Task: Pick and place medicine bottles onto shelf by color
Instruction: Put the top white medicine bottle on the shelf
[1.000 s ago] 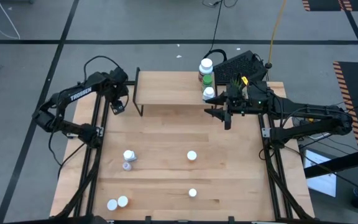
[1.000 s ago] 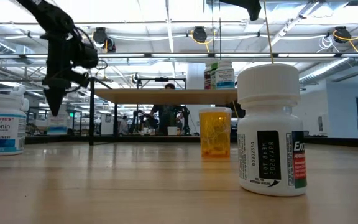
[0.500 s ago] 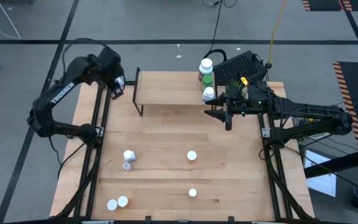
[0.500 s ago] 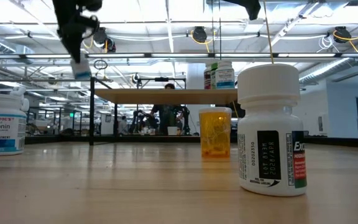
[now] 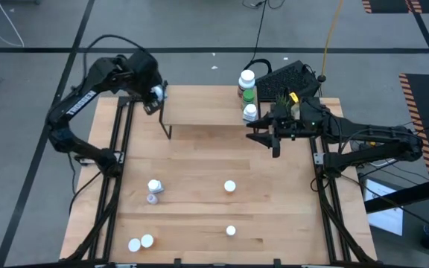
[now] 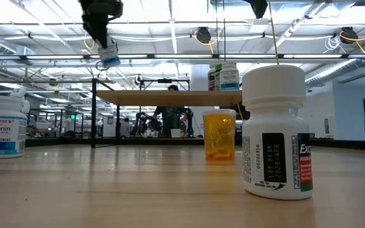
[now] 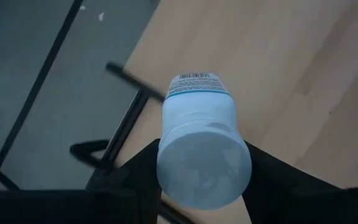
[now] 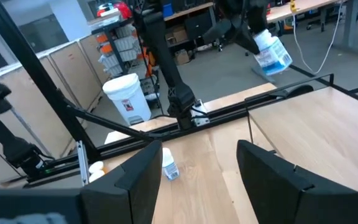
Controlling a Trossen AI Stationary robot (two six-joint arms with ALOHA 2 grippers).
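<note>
Jaws of the left gripper (image 5: 155, 92) are closed on a small bluish medicine bottle (image 5: 157, 92), carrying it in the air at the shelf's (image 5: 199, 104) 9 o'clock end. In the left wrist view the bottle (image 7: 202, 146) sits clamped between the 2 dark fingers (image 7: 135, 168), its round end toward the camera and its barcoded label pointing away, with the shelf's light-wood board and a black leg below it. The low view shows the same bottle (image 6: 108, 54) hanging tilted, clearly above the level of the shelf top (image 6: 170, 97).

On the shelf's 3 o'clock end stand 2 bottles, one with a white cap and one with a green cap, and a smaller white-capped one (image 5: 250, 112) is just beside them toward 6 o'clock.

The right gripper (image 5: 272, 137) hovers near that end of the shelf, close to the tabletop's (image 5: 199, 223) 3 o'clock edge; its jaws stand partly open with nothing between them, as the right wrist view shows (image 8: 194, 174).

Elsewhere on the tabletop, 2 white-capped bottles (image 5: 154, 186) lie touching at about 8 o'clock, a pair more (image 5: 141, 243) sits at the 7 o'clock corner, 1 bottle (image 5: 230, 186) is near the middle, and another (image 5: 231, 231) is toward 6 o'clock. In the low view an orange bottle (image 6: 220, 135) stands mid-table, a white bottle with a dark label (image 6: 276, 132) is close to the camera, and a melatonin bottle (image 6: 2, 126) shows at the picture's edge.
</note>
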